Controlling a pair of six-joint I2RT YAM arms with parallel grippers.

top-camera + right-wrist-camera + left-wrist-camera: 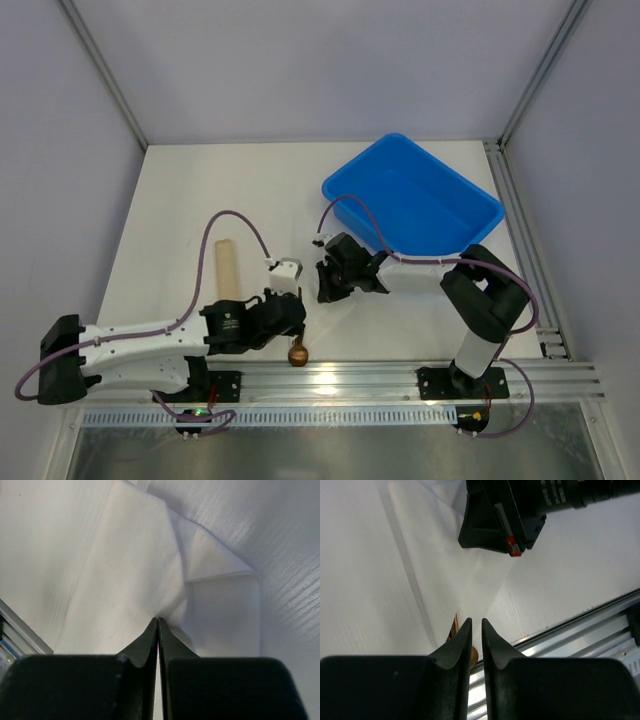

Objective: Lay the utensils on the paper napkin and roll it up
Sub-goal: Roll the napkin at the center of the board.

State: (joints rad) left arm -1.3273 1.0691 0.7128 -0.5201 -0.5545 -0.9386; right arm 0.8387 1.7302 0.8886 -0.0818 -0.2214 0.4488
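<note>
The paper napkin [150,565] lies crumpled and folded on the white table; it also shows in the left wrist view [435,565]. My right gripper [158,619] is shut, pinching a fold of it; this gripper also shows in the top view [325,285]. The gold-bronze spoon has its bowl [297,353] at the table's near edge, and its handle [454,628] runs up to my left gripper's fingertips. My left gripper [476,622] hovers right above the spoon, jaws almost shut with a thin empty gap; it also shows in the top view [290,300]. The fork is hidden.
A tan beige cylinder [227,268] lies left of the grippers. A blue bin [470,205] stands at the back right. The aluminium rail [380,378] runs along the near edge, just below the spoon's bowl.
</note>
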